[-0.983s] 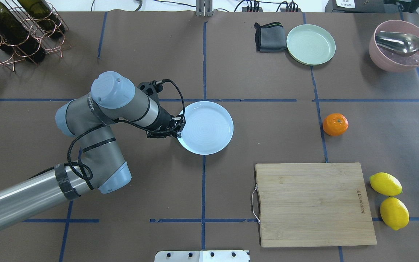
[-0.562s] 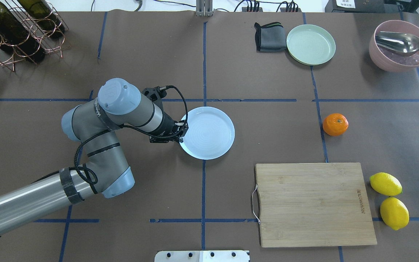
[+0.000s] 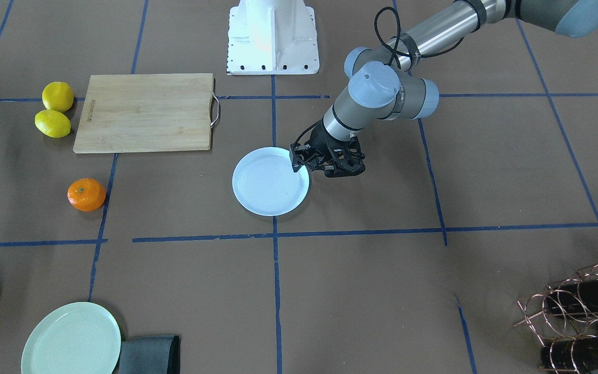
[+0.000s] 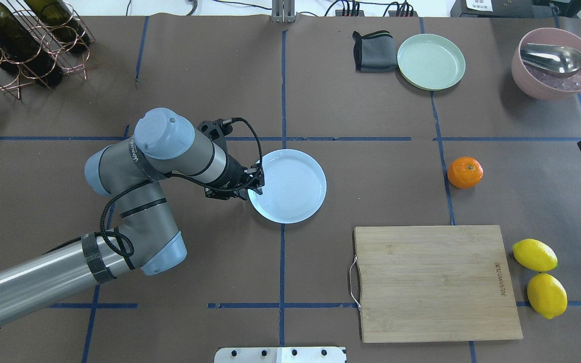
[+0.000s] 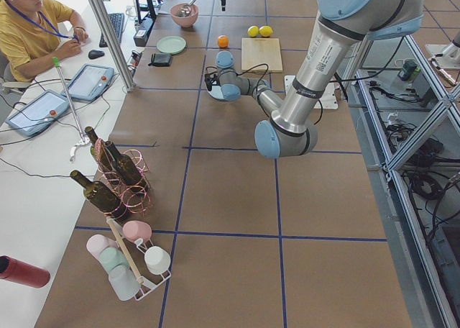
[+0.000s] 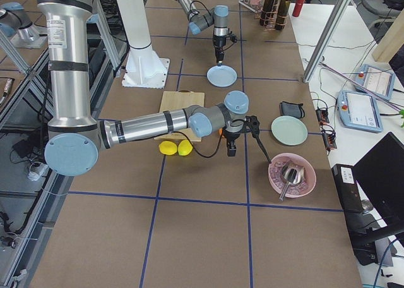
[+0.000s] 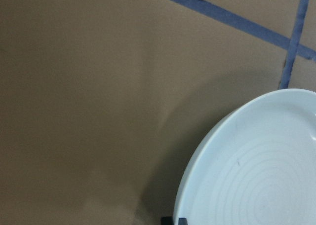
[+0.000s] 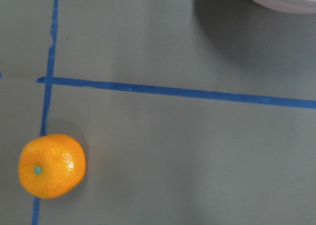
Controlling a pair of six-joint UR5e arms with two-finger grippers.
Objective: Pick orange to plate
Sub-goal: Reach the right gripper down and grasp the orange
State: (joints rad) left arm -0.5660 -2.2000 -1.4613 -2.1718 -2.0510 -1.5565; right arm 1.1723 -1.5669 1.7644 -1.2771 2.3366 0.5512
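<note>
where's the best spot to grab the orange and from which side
Grip the orange across its widest middle, coming straight down from above. It sits stem-up and slightly flattened on the table, nothing touching it, so both rounded sides look free to close on.

text: none legible | cutting board (image 4: 437, 282): small printed brand mark, too small to read

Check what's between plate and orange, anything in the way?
Nothing in the way. Between the plate and the orange there is only bare table, crossed by one blue tape line just beside the orange. The overhead view shows this best.
</note>
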